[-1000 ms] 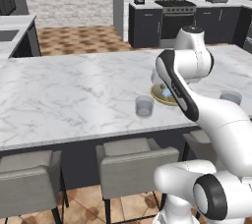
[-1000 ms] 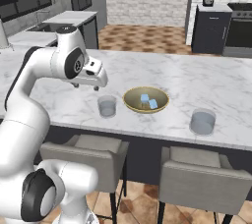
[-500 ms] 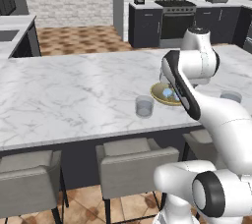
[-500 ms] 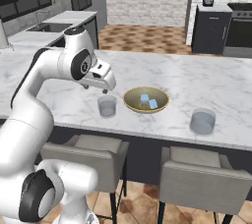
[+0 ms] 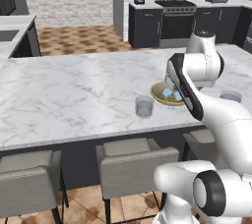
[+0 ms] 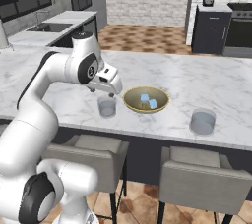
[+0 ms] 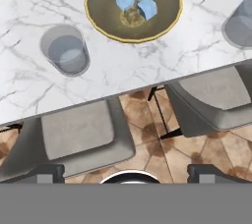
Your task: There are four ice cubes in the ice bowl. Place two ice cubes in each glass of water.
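The long white marble desk [image 6: 206, 78] runs across both base views, with grey upholstered stools [image 6: 204, 183] tucked beneath its near edge. The white robot arm [image 6: 59, 70] reaches over the desk from the near side.

The wide shallow tan-yellow ice bowl [image 6: 145, 100] sits near the desk's front edge, between the two short clear bluish glasses of water. One glass [image 6: 107, 106] stands just beside the bowl; the other glass [image 6: 203, 122] stands well apart on the bowl's opposite side.

In the right base view the tool [image 6: 114, 92] hangs above the nearer glass, clear of it and just to one side of the bowl. In the left base view the arm's forearm covers part of the bowl [image 5: 162, 93] and hides the tool; the nearer glass [image 5: 144, 105] is unobstructed there, and the farther glass [image 5: 230, 97] is partly cut off behind the arm.

The hand view looks down on the bowl [image 7: 98, 19], showing two small pale-blue ice cubes [image 7: 137, 4] lying close together near its centre. Both cubes are well apart from the tool's dark finger tips [image 7: 42, 173], which stand wide apart at the lower edge with nothing between them: the tool is released and empty. The right base view shows cubes [image 6: 147, 101] in the bowl less clearly. Neither glass contains cubes.
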